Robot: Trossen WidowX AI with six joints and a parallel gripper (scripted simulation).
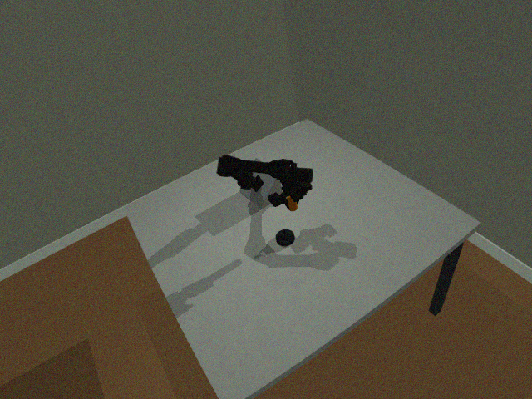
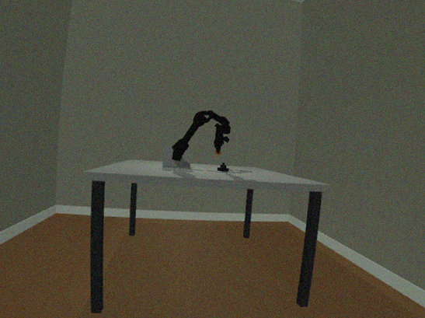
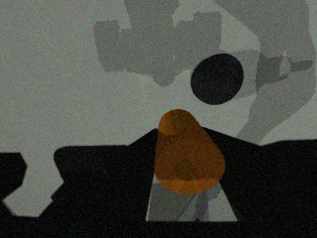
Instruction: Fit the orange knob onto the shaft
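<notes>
The orange knob point(image 1: 292, 203) point(image 3: 188, 156) is hanging in the air, my claw point(image 1: 290, 198) point(image 2: 218, 148) point(image 3: 178, 132) clamping it between both fingers. My claw is pointing downward, and my arm point(image 1: 258, 166) point(image 2: 190, 130) is rising from its base and bending over at the top. Below, apart from the knob, the round pedestal point(image 1: 285, 237) point(image 2: 222, 169) point(image 3: 217, 79) is standing on the table point(image 1: 343, 184) point(image 2: 202, 176) point(image 3: 59, 89). The exterior view is showing the shaft point(image 2: 223, 163) poking up from it; from the wrist, I am seeing only a dark disc. The knob is looking tapered and rounded, though in this dim light I can't quite make out its hole.
</notes>
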